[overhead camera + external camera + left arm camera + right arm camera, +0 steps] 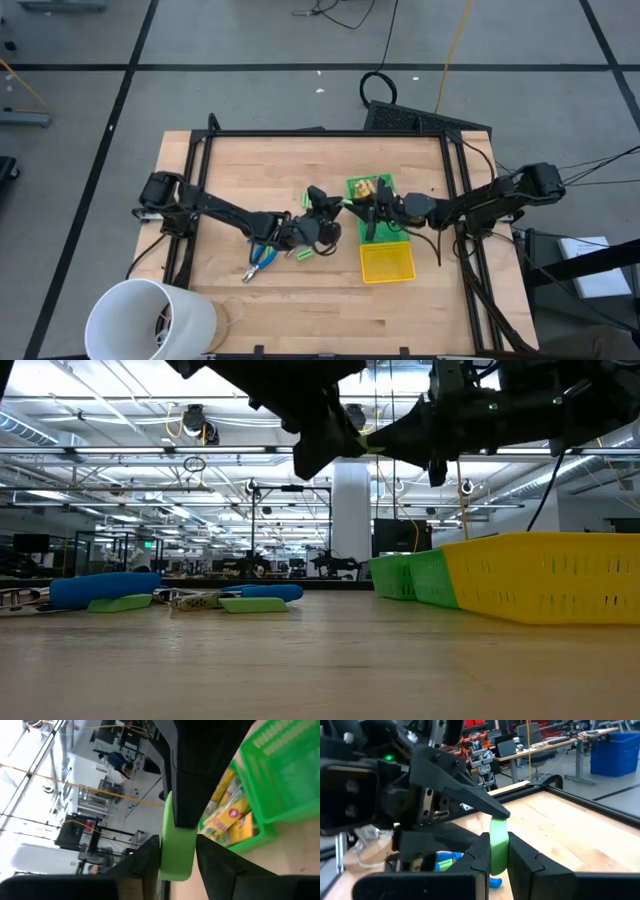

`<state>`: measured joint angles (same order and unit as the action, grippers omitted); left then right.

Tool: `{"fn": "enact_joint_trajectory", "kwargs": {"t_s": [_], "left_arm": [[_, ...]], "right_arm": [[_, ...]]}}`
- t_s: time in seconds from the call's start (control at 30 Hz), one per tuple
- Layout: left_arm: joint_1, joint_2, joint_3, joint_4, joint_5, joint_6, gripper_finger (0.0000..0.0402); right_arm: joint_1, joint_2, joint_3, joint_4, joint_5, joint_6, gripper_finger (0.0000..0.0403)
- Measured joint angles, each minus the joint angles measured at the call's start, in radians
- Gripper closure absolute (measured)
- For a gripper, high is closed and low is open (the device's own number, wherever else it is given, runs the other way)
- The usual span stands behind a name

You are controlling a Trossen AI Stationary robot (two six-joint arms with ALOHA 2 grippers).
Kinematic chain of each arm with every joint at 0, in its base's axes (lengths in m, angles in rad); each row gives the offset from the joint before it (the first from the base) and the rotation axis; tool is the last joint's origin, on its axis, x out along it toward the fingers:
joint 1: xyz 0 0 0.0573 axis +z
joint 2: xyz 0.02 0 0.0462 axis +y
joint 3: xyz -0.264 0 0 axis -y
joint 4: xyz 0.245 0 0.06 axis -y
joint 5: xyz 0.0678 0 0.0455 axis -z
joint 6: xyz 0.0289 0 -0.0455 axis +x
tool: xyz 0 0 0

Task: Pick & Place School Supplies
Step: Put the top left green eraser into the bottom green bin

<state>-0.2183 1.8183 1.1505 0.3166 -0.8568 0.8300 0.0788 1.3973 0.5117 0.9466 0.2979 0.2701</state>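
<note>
Above the middle of the pale wooden table (300, 310), the two dark arms meet over one short bright-green piece (498, 845), a flat plastic slab held off the tabletop between them. The right gripper (496, 854) has its jaws clamped on one end of the piece, while the left gripper (177, 854) has its two fingers on either side of the other end; whether those fingers press it or stand just off it cannot be told. Just beside the meeting point sits a green mesh plastic bin (372, 205) holding yellow-tan wrapped blocks (231, 815), and touching it on the near side is an empty green bin, which in turn touches a yellow mesh plastic bin (386, 262). On the table under the left arm lie blue-handled plier-like tools (262, 258) and more green pieces (302, 254), resting flat. A large white cup (150, 318) stands at the table's near left corner, well apart from the grippers.
</note>
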Motion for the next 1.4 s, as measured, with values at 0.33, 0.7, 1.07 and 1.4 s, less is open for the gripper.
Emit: {"fn": "enact_joint_trajectory", "kwargs": {"t_s": [0.33, 0.7, 1.07, 1.4], "left_arm": [[-0.040, -0.007, 0.001, -0.016, 0.130, -0.253, 0.0231], [0.045, -0.023, 0.001, -0.115, 0.346, -0.447, 0.0259], [0.148, -0.023, -0.016, 0.049, 0.682, -0.577, 0.0308], [0.249, -0.023, -0.261, 0.511, 0.848, -0.762, 0.0370]], "right_arm": [[0.017, -0.270, 0.001, -0.395, 0.016, -0.115, 0.0376], [0.177, -0.519, -0.054, -0.822, 0.005, -0.115, 0.0376], [0.189, -0.519, -0.369, -0.406, -0.079, -0.129, 0.0376], [0.190, -0.515, -0.389, -0.428, -0.088, -0.122, 0.0376]]}}
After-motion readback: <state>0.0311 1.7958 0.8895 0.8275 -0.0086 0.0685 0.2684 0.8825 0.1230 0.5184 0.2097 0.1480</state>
